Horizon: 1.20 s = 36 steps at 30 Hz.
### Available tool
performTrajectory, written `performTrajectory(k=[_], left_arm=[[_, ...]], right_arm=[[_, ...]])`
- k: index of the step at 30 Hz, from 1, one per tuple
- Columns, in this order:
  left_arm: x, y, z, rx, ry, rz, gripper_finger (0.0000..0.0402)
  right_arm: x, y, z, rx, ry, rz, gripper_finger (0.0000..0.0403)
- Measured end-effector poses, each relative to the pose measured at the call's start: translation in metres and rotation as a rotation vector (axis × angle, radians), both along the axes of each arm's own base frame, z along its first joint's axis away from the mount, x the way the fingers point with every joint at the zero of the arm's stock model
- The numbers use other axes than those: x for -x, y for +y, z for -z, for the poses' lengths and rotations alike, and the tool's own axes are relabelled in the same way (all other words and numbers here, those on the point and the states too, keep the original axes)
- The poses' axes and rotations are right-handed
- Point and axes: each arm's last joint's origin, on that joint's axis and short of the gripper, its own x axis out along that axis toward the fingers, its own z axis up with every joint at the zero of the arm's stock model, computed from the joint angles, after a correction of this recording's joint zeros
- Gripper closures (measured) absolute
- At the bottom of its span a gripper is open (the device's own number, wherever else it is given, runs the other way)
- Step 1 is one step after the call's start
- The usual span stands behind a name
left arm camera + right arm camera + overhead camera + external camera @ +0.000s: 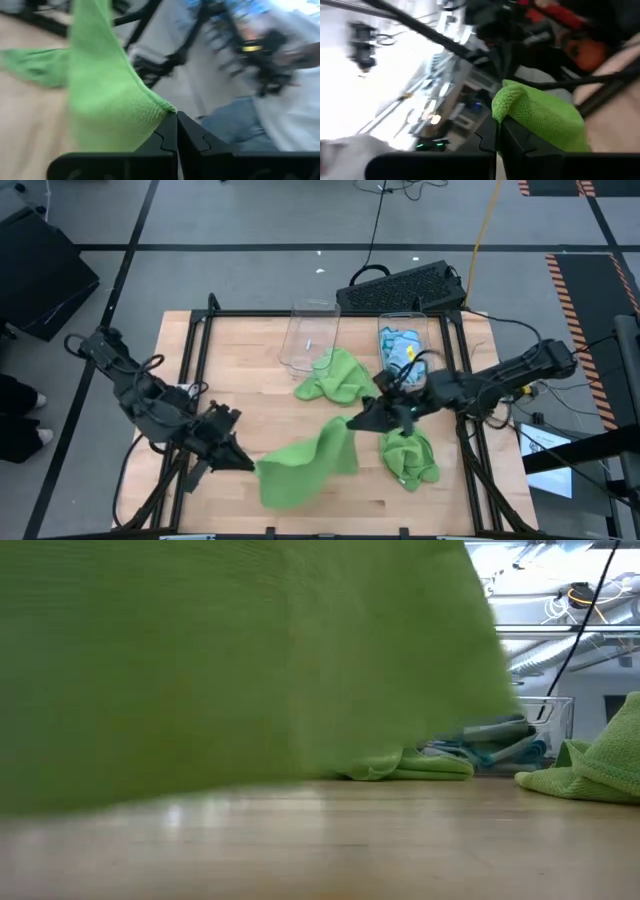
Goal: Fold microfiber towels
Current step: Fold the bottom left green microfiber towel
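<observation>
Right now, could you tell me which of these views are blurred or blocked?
Low view: the held green towel hangs close to the lens, soft, covering most of the picture. Left wrist view: background smeared, left gripper fairly sharp. Right wrist view: room streaked, glare at one side. High view: clear.

My left claw (176, 131) is matt black plastic, hard-edged, and it's pinching soft lime-green cloth: the held towel (305, 463), a fuzzy microfiber with a fine nubbly weave and no shine at all. My right claw (498, 131) has the same dull black finish, and the corner it grips shows that looped, pebbly pile up close. Under it all, the table (240, 370) is pale wood, smooth, faintly glossy. The two bins (305, 335) are clear, glassy plastic. The table frame (195, 350) looks like black matt metal.
</observation>
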Motion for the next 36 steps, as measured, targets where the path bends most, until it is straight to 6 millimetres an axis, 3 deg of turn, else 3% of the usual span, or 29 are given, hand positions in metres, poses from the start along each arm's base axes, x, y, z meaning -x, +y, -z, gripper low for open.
performTrajectory(k=[7,10,21,29,32,36], left_arm=[[0.016,0.004,0.041,-0.173,0.352,-0.105,0.0401],[0.017,0.008,0.057,-0.257,0.413,-0.160,0.0401],[0.011,0.047,0.099,-0.529,0.518,-0.511,0.0401],[0.002,0.063,0.152,-0.506,0.606,-0.585,0.0401],[-0.003,0.059,0.154,-0.404,0.591,-0.554,0.0401],[-0.009,0.041,0.129,-0.279,0.483,-0.449,0.0401]], right_arm=[[-0.027,0.004,0.039,0.062,0.183,0.040,0.0399],[-0.033,-0.002,0.052,0.131,0.254,0.071,0.0399],[-0.057,-0.060,0.081,0.410,0.349,0.281,0.0399],[-0.060,-0.085,0.120,0.456,0.492,0.325,0.0399],[-0.053,-0.086,0.127,0.346,0.521,0.286,0.0399],[-0.049,-0.075,0.102,0.267,0.311,0.088,0.0399]])
